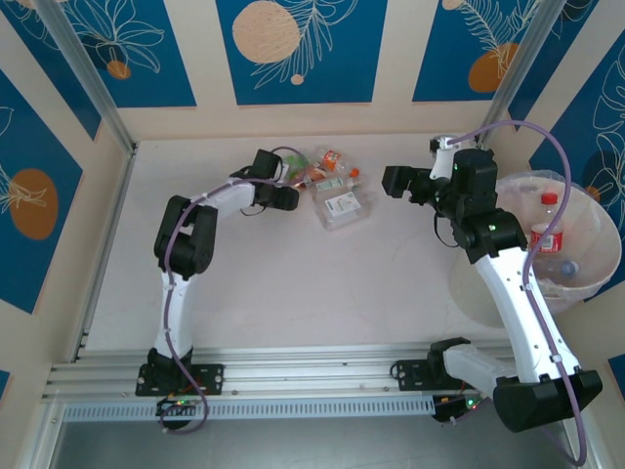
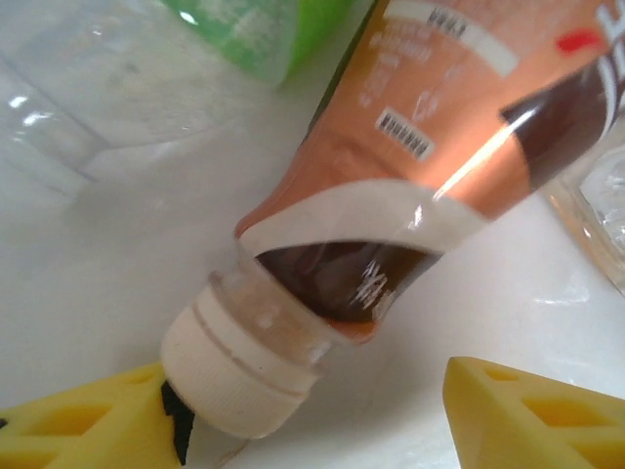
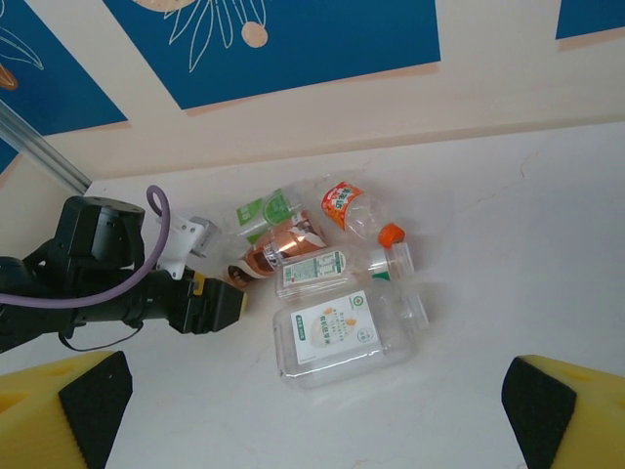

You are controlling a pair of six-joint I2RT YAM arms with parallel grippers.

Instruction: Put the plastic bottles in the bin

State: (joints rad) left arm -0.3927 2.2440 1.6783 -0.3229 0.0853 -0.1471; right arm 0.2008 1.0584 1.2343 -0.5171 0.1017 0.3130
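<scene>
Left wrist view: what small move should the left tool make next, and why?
Probably close the left tool on the brown-labelled bottle at its white cap. The cap end lies between the yellow fingers, which stand apart, the right one clear of the bottle, so nothing is gripped yet.

The table is flat and white, with soft light on it. At 12 o'clock stands a cream wall with big blue panels, white leaves and a pale orange circle. At 9 o'clock is a side wall like it. A shiny metal rail runs along 6 o'clock.
</scene>
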